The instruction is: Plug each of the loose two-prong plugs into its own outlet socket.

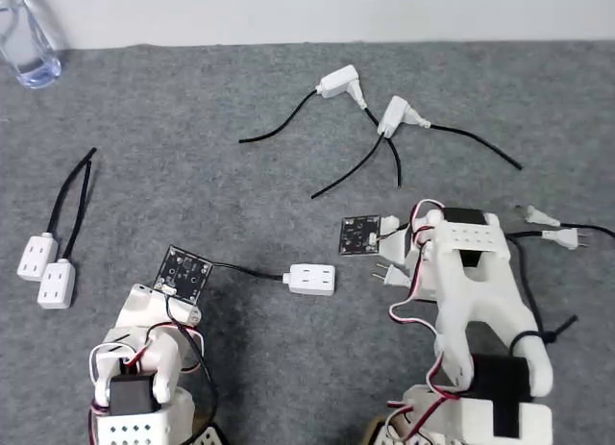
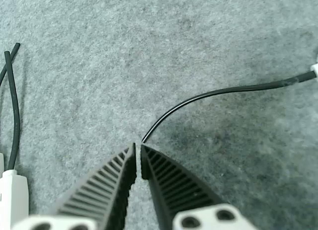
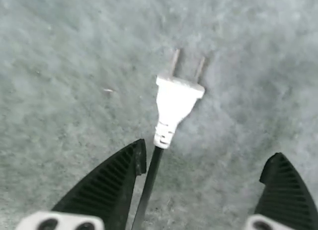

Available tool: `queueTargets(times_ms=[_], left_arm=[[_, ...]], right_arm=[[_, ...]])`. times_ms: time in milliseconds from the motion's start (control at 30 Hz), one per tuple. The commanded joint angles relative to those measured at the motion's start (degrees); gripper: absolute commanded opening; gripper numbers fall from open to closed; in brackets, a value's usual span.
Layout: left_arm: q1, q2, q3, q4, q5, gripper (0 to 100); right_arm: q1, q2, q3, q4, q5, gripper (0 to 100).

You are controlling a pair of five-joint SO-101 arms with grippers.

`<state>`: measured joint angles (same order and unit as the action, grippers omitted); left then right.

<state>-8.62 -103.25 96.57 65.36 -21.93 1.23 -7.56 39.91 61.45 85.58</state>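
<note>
A white two-prong plug (image 3: 176, 98) lies flat on the grey carpet with its prongs pointing away from my right gripper (image 3: 208, 153). That gripper is open, with the plug's black cord beside one finger (image 3: 119, 180). From above, this plug (image 1: 392, 272) sits just left of the right gripper (image 1: 396, 258). A white outlet socket (image 1: 310, 279) lies between the arms. Its black cord (image 2: 223, 91) ends right at the tips of my shut left gripper (image 2: 138, 149). I cannot tell whether the cord is pinched. Two more sockets (image 1: 46, 270) lie at the far left, and two loose plugs (image 1: 554, 228) at the right.
Two joined plug-and-socket pairs (image 1: 365, 99) with black cords lie at the back centre. A clear bottle (image 1: 29, 41) stands in the back left corner. One far-left socket (image 2: 11, 200) and its cords (image 2: 12, 106) show beside the left gripper.
</note>
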Motion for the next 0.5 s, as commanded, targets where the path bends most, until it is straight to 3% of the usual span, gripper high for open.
queueTargets(times_ms=[0,467], left_arm=[[0.26,-0.97,-0.22,0.26,-0.44,2],[0.26,-0.97,-0.22,0.26,-0.44,2]], right_arm=[[-1.71,-0.13,-3.96,0.84,-0.79,35.7],[-4.88,3.56,-6.86,-3.56,-7.65,35.7]])
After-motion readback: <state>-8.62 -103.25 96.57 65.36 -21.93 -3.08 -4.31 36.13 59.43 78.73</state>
